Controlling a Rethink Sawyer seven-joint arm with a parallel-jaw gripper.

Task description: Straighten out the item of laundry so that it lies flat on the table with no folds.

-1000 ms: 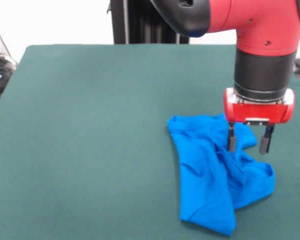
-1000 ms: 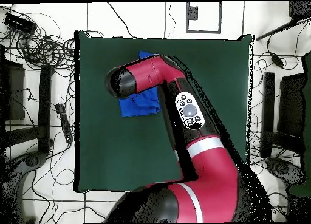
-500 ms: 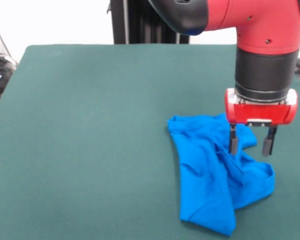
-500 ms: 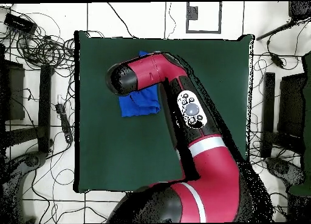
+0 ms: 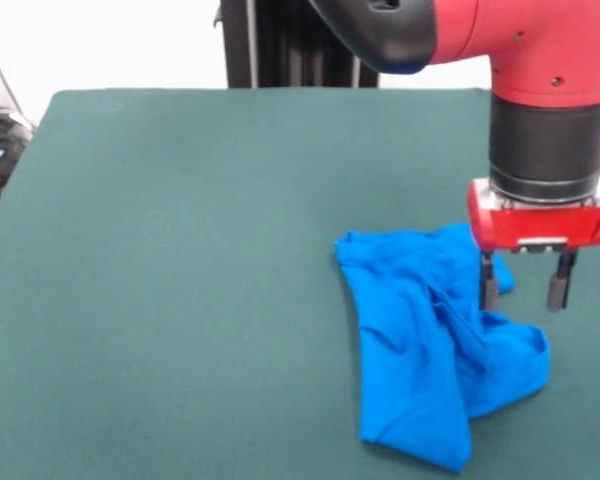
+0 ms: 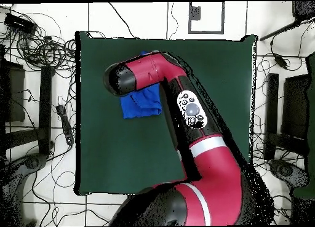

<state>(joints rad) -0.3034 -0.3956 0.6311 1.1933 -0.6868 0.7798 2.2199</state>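
One crumpled blue shirt [image 5: 435, 345] lies folded toward 4 o'clock on the bench [image 5: 180, 250] in the front view; the gripper [image 5: 520, 285], parted and empty, hangs over its 2 o'clock edge, probably lining up a pinch. Overhead, the arm [image 6: 178, 107] hides much of the shirt [image 6: 140, 104].

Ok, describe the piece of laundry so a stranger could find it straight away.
Start at the big dark green table. Under the red arm's open gripper lies a small bright blue shirt, crumpled and folded over itself. It is the only thing lying on the table.
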